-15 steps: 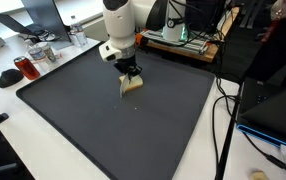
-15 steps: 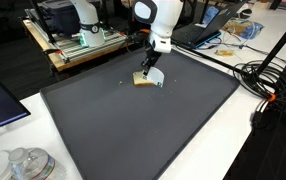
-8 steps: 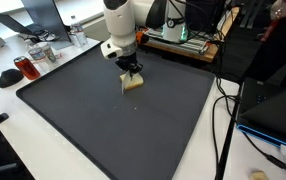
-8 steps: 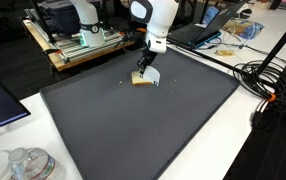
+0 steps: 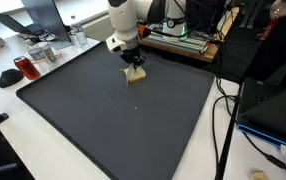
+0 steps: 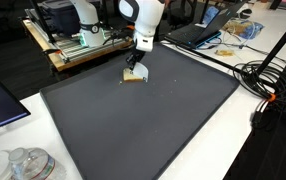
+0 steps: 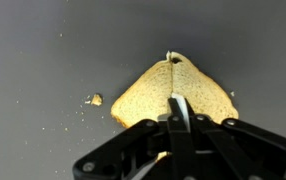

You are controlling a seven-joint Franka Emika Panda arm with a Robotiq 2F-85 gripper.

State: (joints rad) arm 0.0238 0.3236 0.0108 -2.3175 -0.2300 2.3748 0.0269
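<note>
A slice of light brown bread lies flat on the dark grey mat (image 5: pixel 113 120) near its far edge, seen in both exterior views (image 5: pixel 135 77) (image 6: pixel 132 78) and filling the middle of the wrist view (image 7: pixel 143 95). My gripper points straight down over it (image 5: pixel 133 67) (image 6: pixel 135 67). In the wrist view the gripper (image 7: pixel 175 103) is shut, jaws closed on a thin pale blade, which is sunk into a cut in the bread near its middle. A crumb (image 7: pixel 95 99) and small specks lie on the mat beside the slice.
A red mug (image 5: pixel 25 68) and a dark dish (image 5: pixel 9 77) stand on the white table beside the mat. Cables (image 5: pixel 223 115) (image 6: pixel 268 80) run along one side. A wooden stand with electronics (image 6: pixel 78 42) and a laptop (image 6: pixel 198 35) sit behind. Clear containers (image 6: pixel 28 165) stand at the front corner.
The gripper has moved toward the far edge of the mat, and the bread slice has slid along with it under the blade in its jaws.
</note>
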